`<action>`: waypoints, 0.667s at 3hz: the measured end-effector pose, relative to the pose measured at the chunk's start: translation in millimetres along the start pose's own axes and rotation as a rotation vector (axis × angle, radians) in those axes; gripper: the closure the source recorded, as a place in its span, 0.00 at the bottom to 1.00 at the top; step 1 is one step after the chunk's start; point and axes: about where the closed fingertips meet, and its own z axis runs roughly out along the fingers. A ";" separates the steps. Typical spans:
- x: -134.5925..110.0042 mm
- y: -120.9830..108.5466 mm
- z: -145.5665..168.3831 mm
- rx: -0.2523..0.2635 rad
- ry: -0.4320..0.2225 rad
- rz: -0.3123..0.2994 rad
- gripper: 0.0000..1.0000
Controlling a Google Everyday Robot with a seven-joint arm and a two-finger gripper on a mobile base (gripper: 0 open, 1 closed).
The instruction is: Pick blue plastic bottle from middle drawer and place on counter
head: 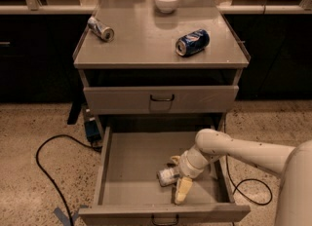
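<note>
Grey middle drawer [131,161]: your gripper [176,180] straddles the blue plastic bottle [167,176], fingers spread. Next, you close, then lift toward the counter [146,40].

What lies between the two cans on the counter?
Nothing: the camera view shows bare counter between the silver can and dark blue can. The pincer is in the middle drawer at the blue plastic bottle.
</note>
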 end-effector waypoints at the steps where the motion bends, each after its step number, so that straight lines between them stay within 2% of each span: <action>1: 1.9 -14.1 -0.9 0.020 0.002 -0.006 0.00; 2: 4.0 -34.8 -1.5 0.041 0.001 -0.020 0.00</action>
